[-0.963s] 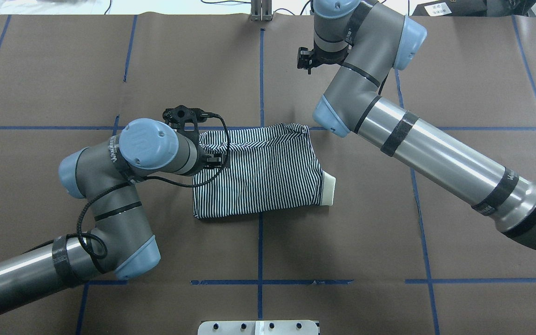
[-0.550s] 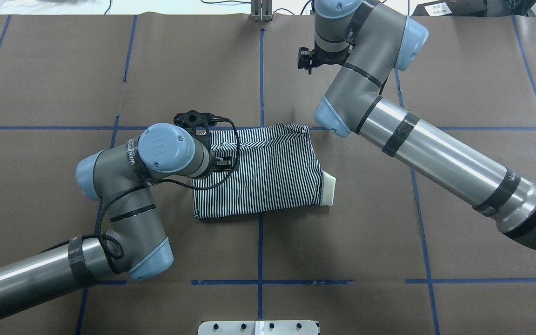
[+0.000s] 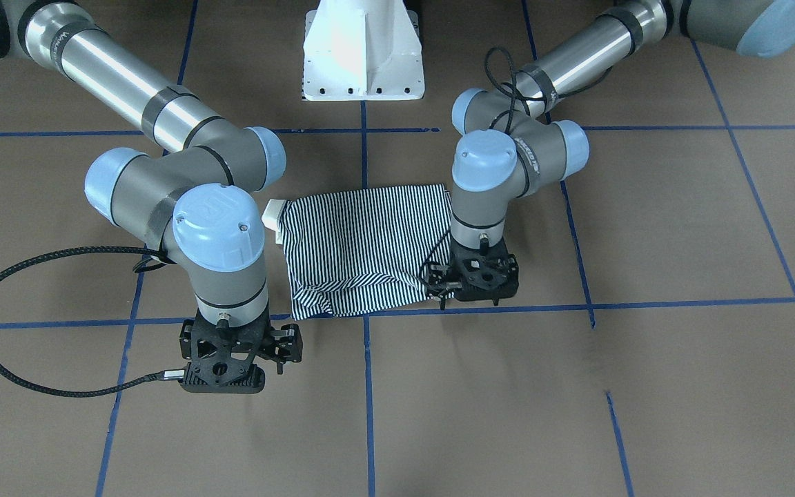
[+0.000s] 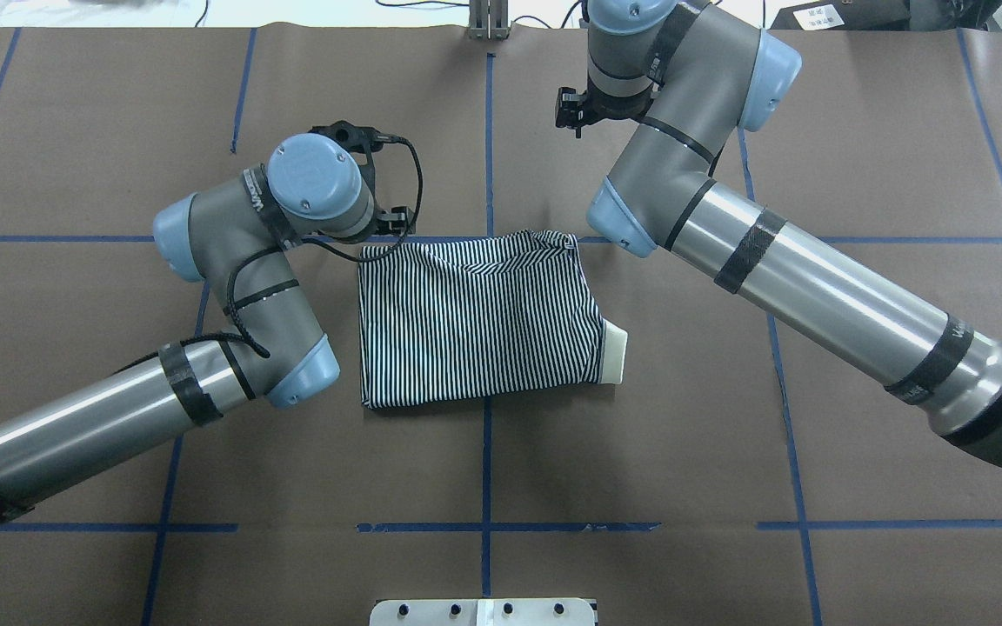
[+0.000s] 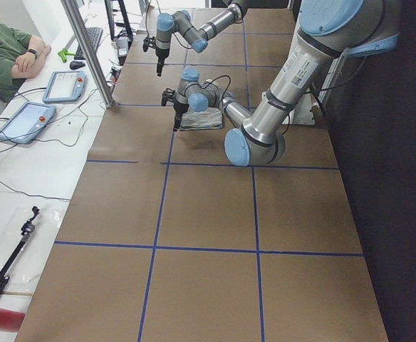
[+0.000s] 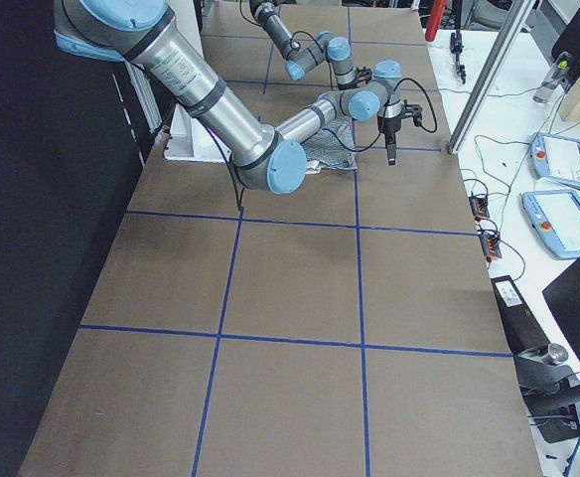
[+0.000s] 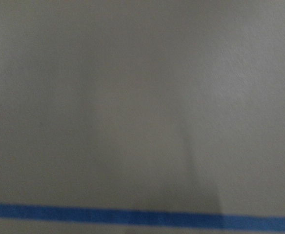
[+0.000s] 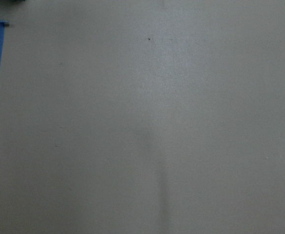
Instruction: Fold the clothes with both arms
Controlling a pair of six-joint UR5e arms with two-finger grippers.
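Left gripper [image 4: 392, 223] has swung off the folded shirt [image 4: 475, 322] toward the bench's [image 4: 640, 452] far edge; this fold seems done. Jaws' state: cannot tell.

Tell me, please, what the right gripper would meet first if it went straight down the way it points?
The right gripper would likely hit the bare brown paper table cover; nothing else shows below it.
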